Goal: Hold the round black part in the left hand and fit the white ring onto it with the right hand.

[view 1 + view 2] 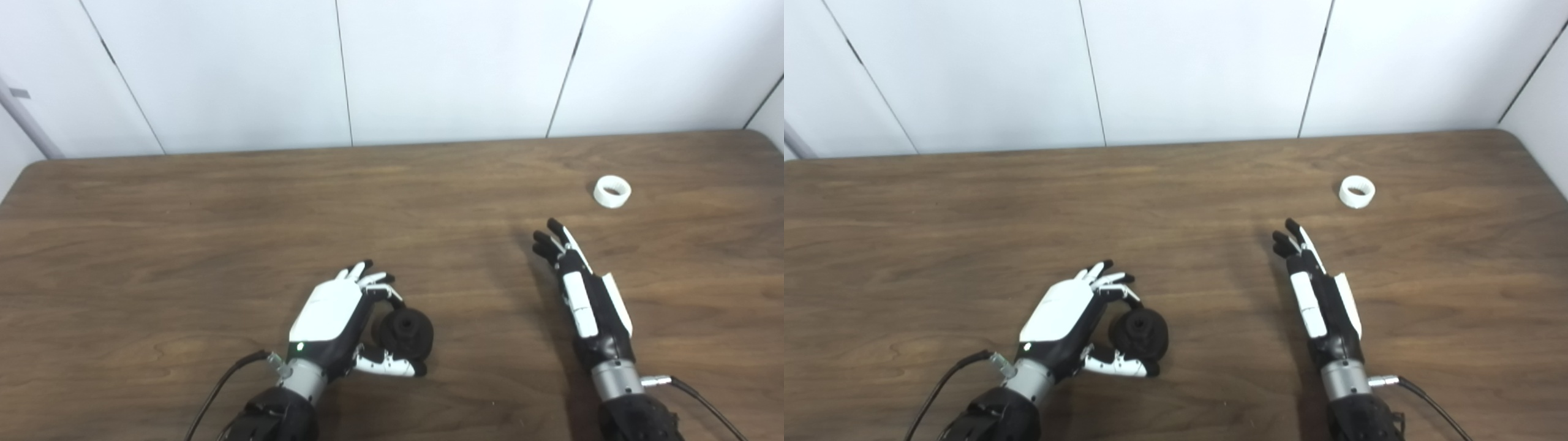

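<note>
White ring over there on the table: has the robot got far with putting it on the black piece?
Not far. The left hand is closed on the round black part. The right hand is open and empty, short of the white ring, which lies alone on the table. Picking up and fitting remain.

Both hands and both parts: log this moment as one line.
left hand: shut on black part | right hand: open, short of white ring | ring: on table, unfitted

Looks like a lab or test room: bare wooden table [245, 202] below, plain white wall panels [429, 67] across top.
</note>
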You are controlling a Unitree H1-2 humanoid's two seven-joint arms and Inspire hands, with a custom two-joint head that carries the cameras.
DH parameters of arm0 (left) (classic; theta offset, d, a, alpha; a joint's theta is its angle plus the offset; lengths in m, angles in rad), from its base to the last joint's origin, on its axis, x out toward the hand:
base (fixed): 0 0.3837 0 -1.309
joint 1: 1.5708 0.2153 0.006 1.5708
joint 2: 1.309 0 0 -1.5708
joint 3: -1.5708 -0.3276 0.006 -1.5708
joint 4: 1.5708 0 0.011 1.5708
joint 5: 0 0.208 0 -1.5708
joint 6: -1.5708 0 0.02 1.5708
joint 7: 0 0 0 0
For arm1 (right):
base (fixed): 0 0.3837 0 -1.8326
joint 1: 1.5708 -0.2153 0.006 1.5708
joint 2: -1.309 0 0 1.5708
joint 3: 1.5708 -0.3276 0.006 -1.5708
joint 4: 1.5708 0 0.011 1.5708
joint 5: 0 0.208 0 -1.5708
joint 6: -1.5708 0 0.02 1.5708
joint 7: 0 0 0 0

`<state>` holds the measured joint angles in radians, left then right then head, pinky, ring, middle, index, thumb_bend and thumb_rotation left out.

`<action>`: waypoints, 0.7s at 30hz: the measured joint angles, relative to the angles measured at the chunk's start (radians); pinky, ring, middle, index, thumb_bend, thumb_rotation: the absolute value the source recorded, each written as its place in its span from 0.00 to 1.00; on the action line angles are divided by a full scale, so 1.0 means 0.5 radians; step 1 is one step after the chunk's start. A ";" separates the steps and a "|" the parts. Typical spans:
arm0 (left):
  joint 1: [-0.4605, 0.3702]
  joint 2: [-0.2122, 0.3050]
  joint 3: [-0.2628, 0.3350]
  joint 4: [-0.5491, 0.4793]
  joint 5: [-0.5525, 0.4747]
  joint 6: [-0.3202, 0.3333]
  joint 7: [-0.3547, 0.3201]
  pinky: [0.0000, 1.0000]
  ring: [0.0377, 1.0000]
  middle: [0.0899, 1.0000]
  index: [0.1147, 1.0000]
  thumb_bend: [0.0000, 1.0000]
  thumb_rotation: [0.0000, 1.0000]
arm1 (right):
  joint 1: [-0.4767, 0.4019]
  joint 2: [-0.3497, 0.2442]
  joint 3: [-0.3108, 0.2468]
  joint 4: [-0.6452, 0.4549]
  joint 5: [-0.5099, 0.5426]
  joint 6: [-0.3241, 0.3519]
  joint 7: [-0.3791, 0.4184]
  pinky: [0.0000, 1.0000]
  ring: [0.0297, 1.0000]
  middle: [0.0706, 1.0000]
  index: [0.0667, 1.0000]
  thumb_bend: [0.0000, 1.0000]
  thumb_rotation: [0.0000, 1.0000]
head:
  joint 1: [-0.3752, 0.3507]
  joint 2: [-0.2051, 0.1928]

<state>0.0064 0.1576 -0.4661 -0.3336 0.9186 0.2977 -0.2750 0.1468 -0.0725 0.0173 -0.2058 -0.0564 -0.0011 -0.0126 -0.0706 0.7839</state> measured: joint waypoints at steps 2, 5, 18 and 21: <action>-0.002 0.000 -0.002 0.002 0.002 0.000 0.000 1.00 0.99 0.86 0.42 0.52 0.06 | -0.005 0.000 -0.001 0.000 0.002 0.000 -0.003 0.99 0.90 0.90 0.96 0.55 1.00 | 0.000 0.000; -0.003 0.001 -0.004 0.003 0.008 0.000 0.000 1.00 0.99 0.86 0.42 0.52 0.06 | -0.008 0.002 -0.001 -0.007 0.002 0.015 -0.009 0.99 0.91 0.90 0.96 0.54 1.00 | -0.018 0.012; -0.012 0.010 0.004 0.015 0.009 -0.027 0.003 1.00 0.98 0.85 0.42 0.52 0.06 | -0.041 -0.007 -0.048 -0.209 0.008 0.311 -0.016 0.97 0.93 0.90 0.93 0.47 0.93 | -0.147 0.034; -0.011 0.011 0.009 0.015 0.009 -0.027 0.000 1.00 0.99 0.86 0.42 0.52 0.06 | -0.069 -0.046 -0.083 -0.298 -0.009 0.400 -0.007 0.94 0.92 0.89 0.90 0.47 0.82 | -0.190 0.031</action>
<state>0.0007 0.1632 -0.4615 -0.3260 0.9230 0.2842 -0.2748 0.1123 -0.0956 -0.0241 -0.3548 -0.0611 0.1991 -0.0160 -0.1656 0.7992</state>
